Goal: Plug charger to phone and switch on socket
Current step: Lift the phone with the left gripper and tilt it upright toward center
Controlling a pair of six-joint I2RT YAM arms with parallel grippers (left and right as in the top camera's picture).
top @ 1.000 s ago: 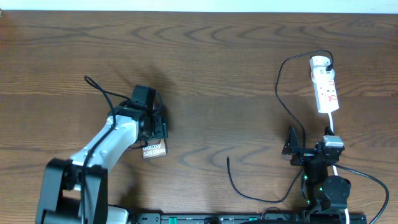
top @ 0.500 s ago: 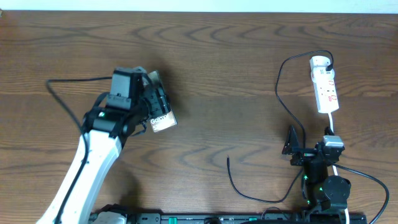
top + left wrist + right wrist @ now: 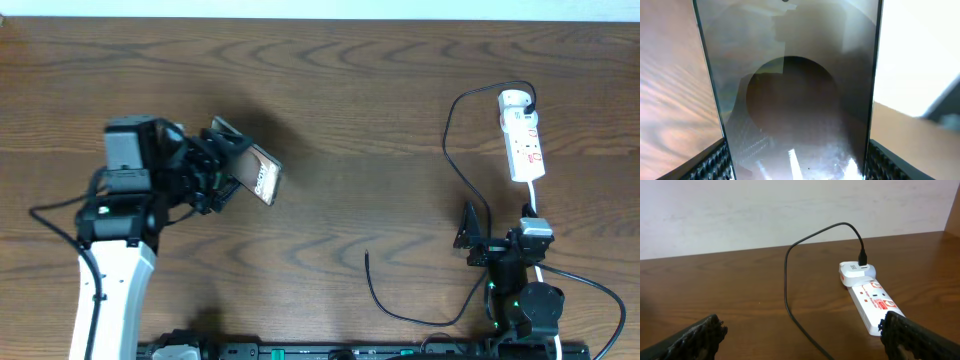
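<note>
**Left arm.** The left fingers (image 3: 715, 162) are partly open and clamped on the phone (image 3: 252, 172), one finger against each long edge. The phone is raised off the desk (image 3: 360, 90) over its left half and is tilted. In the overhead view its bronze screen with white lettering faces up and toward the left edge. In the left wrist view a glossy, reflective face of the phone fills the space between the two fingers.

**Right arm.** The right fingers (image 3: 700, 335) are spread to full width and hold nothing. They are held above the desk on the right side, pointing toward the socket (image 3: 522, 135).

**Socket and charger.** The socket lies flat near the far right corner, with its long axis running from the far edge toward the near edge. A white adapter (image 3: 513, 100) is plugged into its far end. The charger (image 3: 449, 125) runs from the adapter as a thin black cable, loops left and then curves along the near edge. Its plug tip (image 3: 367, 255) rests on the desk right of centre — well apart from the phone. A white cord (image 3: 533, 195) leaves the socket's near end.
</note>
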